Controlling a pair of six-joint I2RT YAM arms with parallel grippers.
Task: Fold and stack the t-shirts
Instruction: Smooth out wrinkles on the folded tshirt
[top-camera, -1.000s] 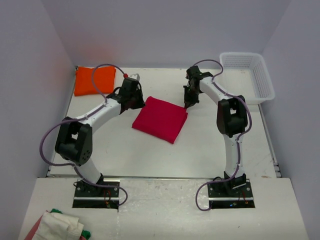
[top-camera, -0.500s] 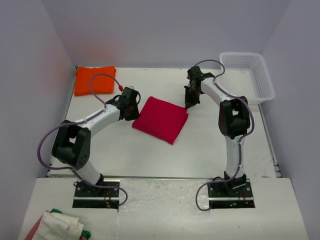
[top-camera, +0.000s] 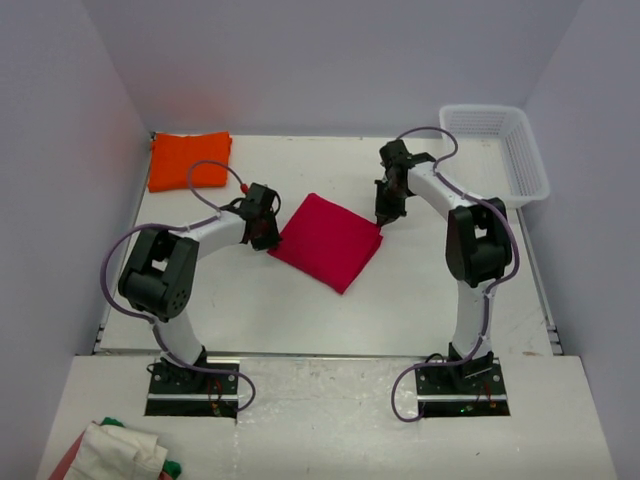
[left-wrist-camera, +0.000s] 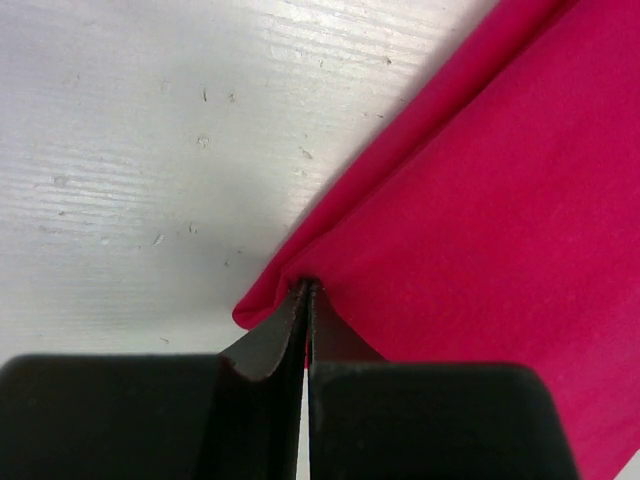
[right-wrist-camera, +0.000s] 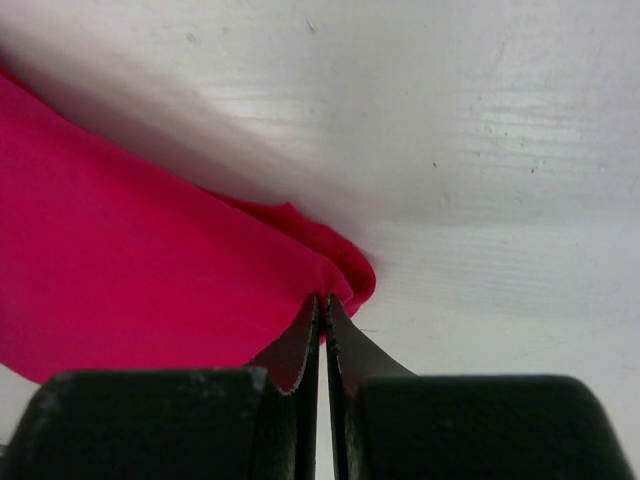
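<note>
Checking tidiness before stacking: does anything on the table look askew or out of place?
The red t-shirt lies askew, edges diagonal to the table, apart from the orange t-shirt squared in the far left corner. The shut left gripper presses on one corner of the red one and the right gripper pinches the opposite corner. Nothing spilled or damaged.

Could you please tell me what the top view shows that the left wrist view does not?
Only the top view shows the orange shirt, the basket and the right gripper at a corner of the red shirt. Only the left wrist view shows the shut left gripper pressing on a folded corner. Both show the red shirt and the table.
</note>
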